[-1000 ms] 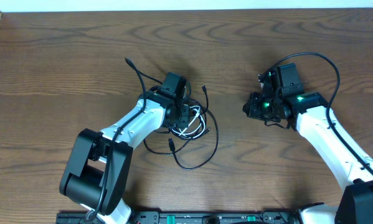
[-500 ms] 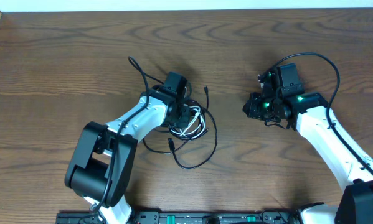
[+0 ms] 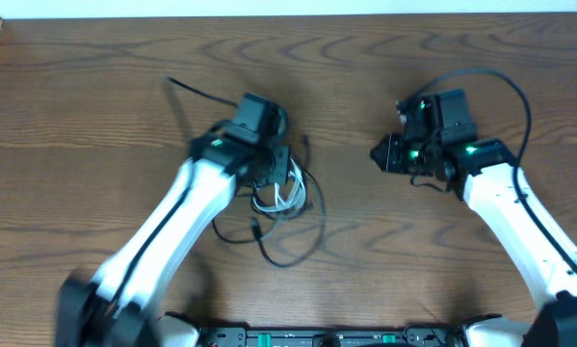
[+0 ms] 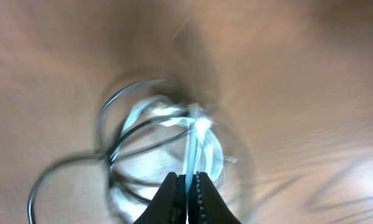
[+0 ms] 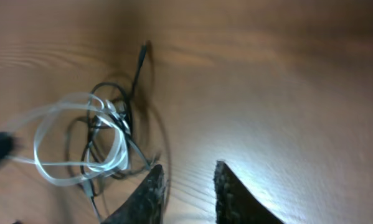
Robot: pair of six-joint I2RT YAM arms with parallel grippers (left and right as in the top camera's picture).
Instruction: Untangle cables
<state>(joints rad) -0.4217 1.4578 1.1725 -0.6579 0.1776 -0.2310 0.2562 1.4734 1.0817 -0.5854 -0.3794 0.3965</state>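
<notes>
Apparently mid-separation: our left gripper (image 4: 187, 179) clamps the white cable (image 4: 191, 149), drawn from the black cables (image 5: 139, 65) heaped on the table (image 3: 95, 96); at their three o'clock, our right gripper (image 5: 187, 177) hangs spread and empty. Next, we judge, it must pin the black cables.

Robot lab or test bench. Dark wood-grain tabletop (image 3: 95, 87) spreads under the fingers (image 5: 150, 193). White-and-black left arm (image 3: 172, 222) and right arm (image 3: 510, 207), green light on the right one. Black equipment rail (image 3: 317, 337) well behind the fingers at the arm bases, pale strip (image 3: 269, 7) far ahead of them.
</notes>
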